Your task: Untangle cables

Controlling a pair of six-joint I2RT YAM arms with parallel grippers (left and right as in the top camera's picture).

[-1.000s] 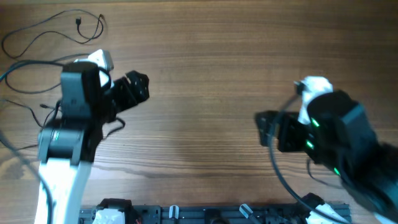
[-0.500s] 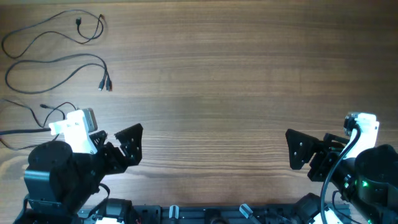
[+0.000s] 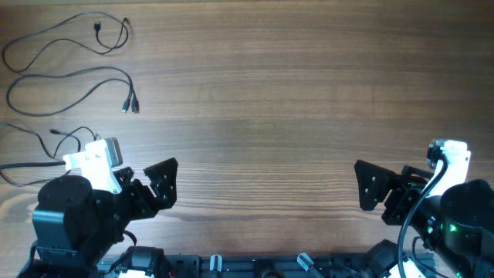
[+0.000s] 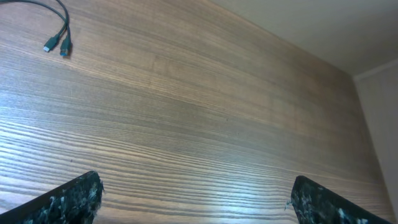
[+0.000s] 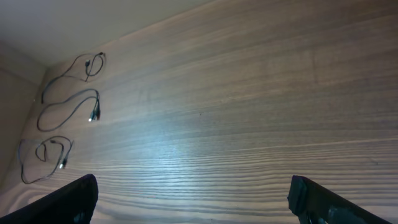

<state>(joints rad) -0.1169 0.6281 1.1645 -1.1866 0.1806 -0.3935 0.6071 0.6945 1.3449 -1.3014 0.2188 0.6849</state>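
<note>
Both arms were held high over the near edge of the table (image 3: 270,100). The left gripper (image 3: 160,185) pointed toward the middle, jaws wide apart and holding nothing. In the left wrist view, only bare wood showed between its fingertips (image 4: 81,193). The right gripper (image 3: 372,185) was the same on the other side, jaws spread wide and holding nothing. Its fingertips (image 5: 74,196) sat in the lower corners of the right wrist view with only tabletop between them.

The cables (image 5: 93,99) lay as three separate loose strands on the far-left part of the table, none crossing another, all well apart from the right gripper. The far strand (image 3: 98,29) curled near the far-left corner. The middle strand (image 3: 131,106) looped below it, its two plug ends side by side on the wood. The near strand (image 3: 54,133) lay just beside the left arm and ran partly under it, so we could not see its full run. Neither gripper touched any strand.
</note>
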